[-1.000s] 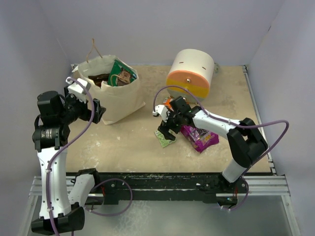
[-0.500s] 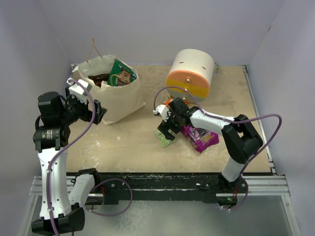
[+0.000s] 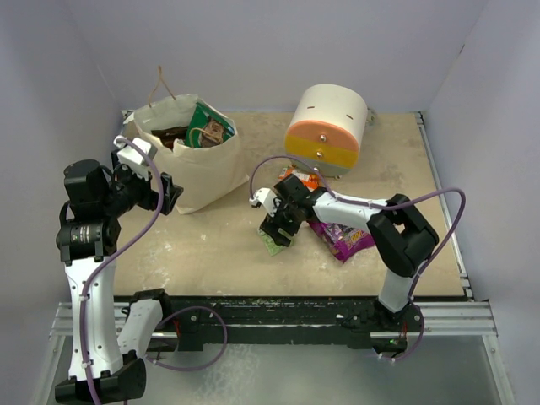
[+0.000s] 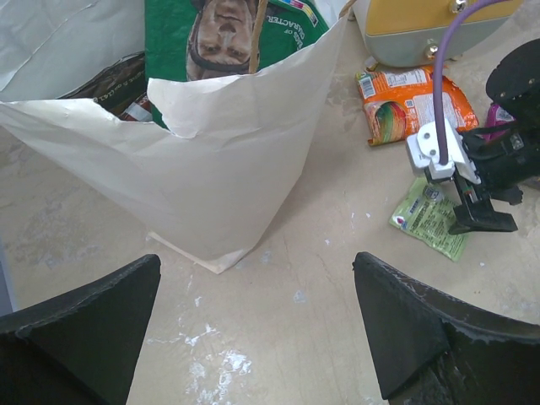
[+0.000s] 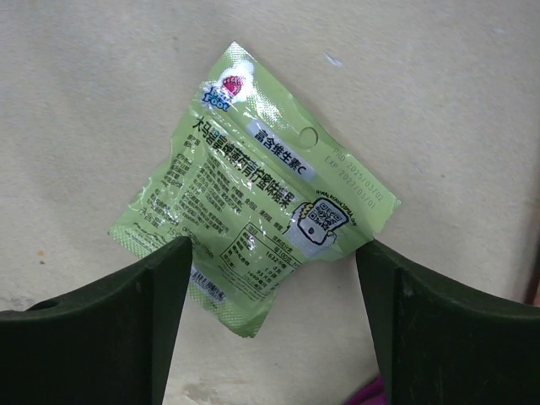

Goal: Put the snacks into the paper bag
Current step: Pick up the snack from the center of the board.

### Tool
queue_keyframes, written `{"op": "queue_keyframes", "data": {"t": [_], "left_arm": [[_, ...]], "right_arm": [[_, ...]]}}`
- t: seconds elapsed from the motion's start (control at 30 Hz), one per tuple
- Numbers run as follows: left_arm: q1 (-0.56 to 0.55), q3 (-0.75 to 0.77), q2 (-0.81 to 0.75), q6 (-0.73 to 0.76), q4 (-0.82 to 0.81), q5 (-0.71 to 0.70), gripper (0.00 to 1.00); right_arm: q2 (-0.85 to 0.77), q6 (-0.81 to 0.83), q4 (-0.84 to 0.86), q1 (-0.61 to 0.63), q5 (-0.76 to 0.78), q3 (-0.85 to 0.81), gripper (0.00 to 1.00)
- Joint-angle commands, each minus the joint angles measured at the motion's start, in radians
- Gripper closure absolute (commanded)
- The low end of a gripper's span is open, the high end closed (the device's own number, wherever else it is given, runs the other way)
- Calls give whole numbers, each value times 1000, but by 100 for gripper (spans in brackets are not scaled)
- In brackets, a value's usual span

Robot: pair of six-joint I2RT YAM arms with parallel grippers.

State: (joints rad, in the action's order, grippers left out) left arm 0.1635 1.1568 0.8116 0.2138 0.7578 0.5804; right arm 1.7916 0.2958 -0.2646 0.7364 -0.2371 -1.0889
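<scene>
Top external view: some snacks [image 3: 207, 128] sit in the paper bag [image 3: 198, 173]; the orange packet [image 4: 405, 97], purple packet [image 3: 344, 238] and green packet [image 5: 253, 211] lie on the desk [image 3: 211, 245]. Right jaws wide astride the green packet; left jaws wide, empty.

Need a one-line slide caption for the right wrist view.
Open right hand hovers over a light-green printed plastic snack packet lying flat on the beige tabletop.
</scene>
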Motion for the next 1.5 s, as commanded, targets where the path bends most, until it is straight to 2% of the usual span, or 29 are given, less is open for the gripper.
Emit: {"op": "queue_keyframes", "data": {"t": [0.0,0.27,0.4,0.93,1.27,1.47], "left_arm": [[6,-4,-8,19,-39,21,1],[7,-11,-14,25,-43,24,1],[7,-11,-17,31,-37,23,1],[7,-27,-45,75,-13,10,1],[7,-54,-5,222,147,150,0],[7,-61,10,291,176,244,3]], "right_arm": [[-29,27,37,46,16,-8,20],[-50,18,39,46,55,49,14],[-37,17,45,47,94,58,17],[-18,59,10,19,36,33,65],[-96,108,-8,19,-5,27,100],[-174,147,-9,20,-47,-7,100]]}}
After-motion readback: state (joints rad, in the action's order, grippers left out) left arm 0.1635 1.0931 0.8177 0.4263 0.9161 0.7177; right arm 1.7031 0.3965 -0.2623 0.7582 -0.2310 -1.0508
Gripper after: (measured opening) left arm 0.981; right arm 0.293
